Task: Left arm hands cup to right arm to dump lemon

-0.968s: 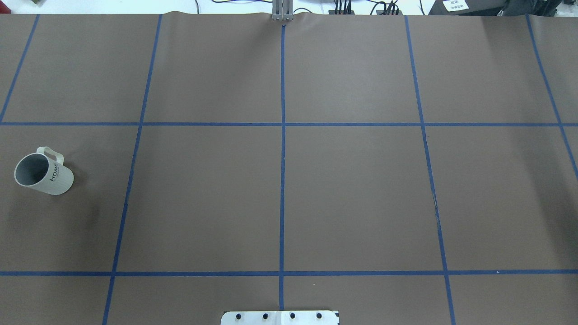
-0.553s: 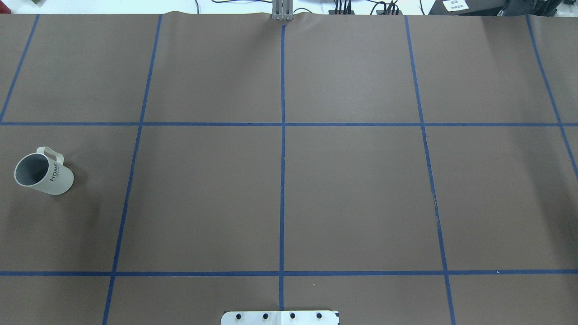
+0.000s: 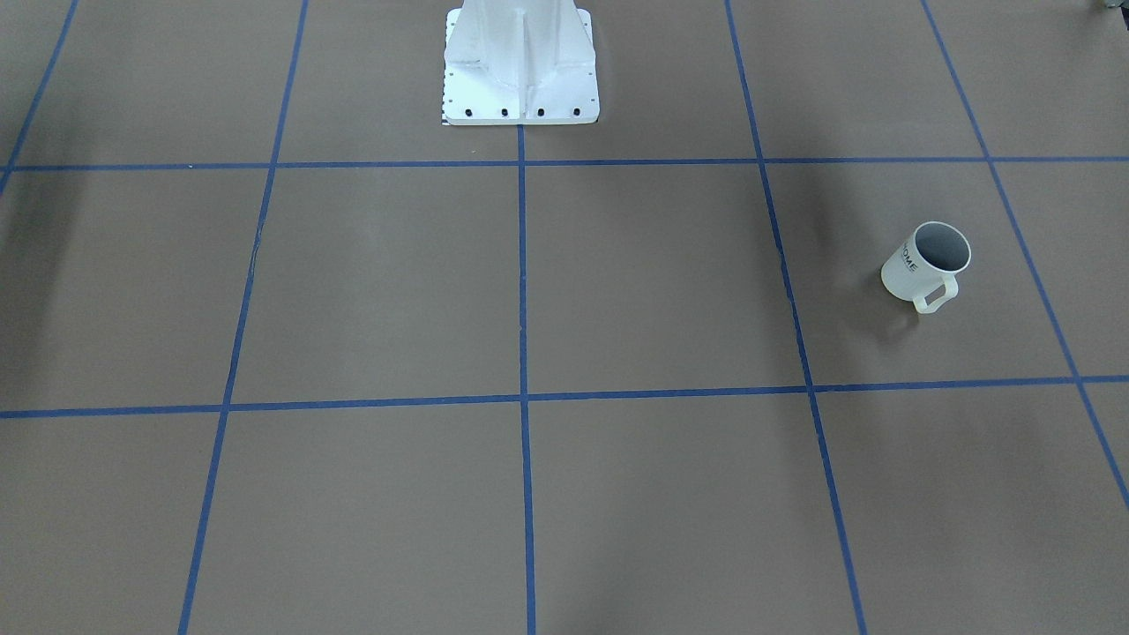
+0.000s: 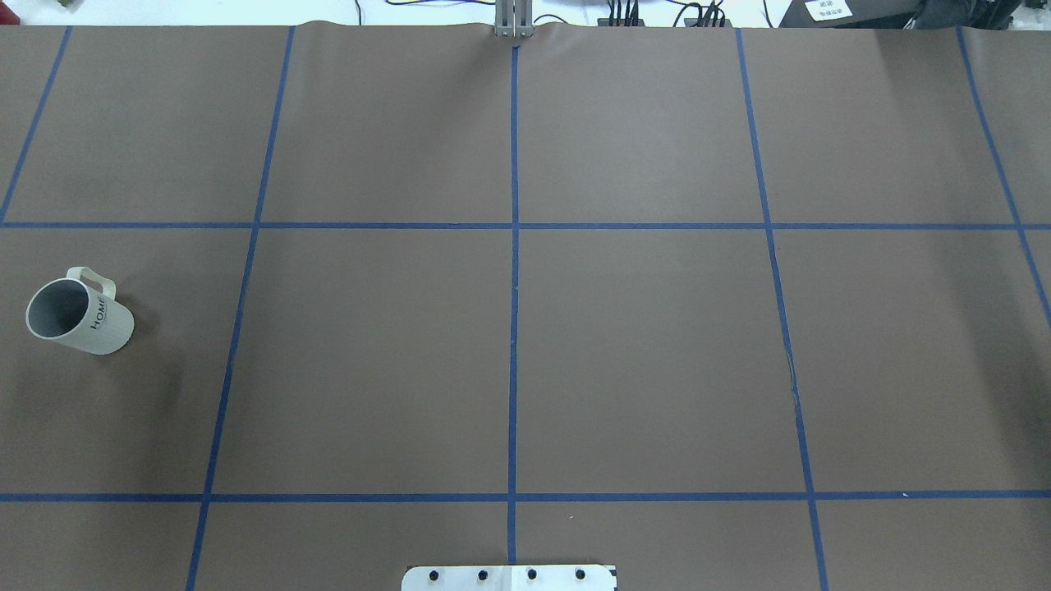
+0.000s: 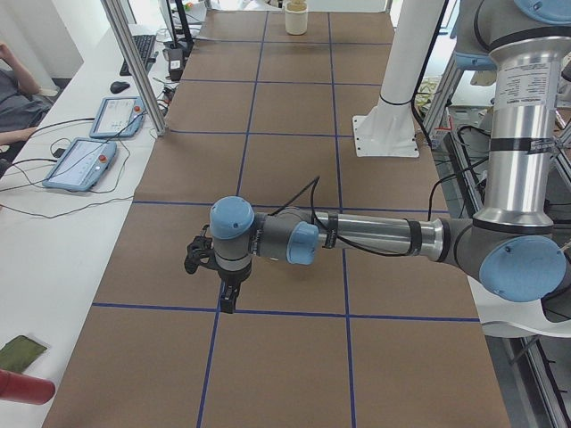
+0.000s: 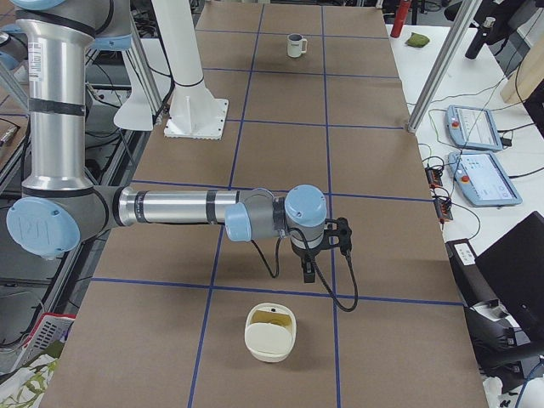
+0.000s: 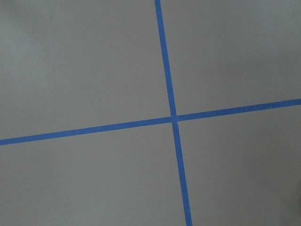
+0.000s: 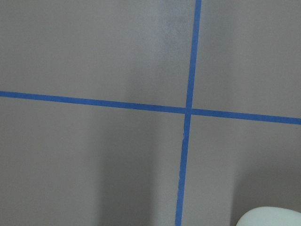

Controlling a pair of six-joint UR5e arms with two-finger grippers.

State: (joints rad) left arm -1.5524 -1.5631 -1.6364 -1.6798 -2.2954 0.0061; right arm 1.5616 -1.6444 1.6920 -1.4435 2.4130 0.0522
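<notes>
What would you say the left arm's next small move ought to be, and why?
Probably carry the left gripper across to above the cream-white "HOME" mug: the mug stands upright and untouched on the brown table, and the left wrist view shows only blue tape lines, no mug.

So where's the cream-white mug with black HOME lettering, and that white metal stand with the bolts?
Cream-white HOME mug (image 4: 103, 325), overhead view: near the left edge.
White bolted metal stand (image 3: 520, 63), front-facing view: at the top centre.
</notes>
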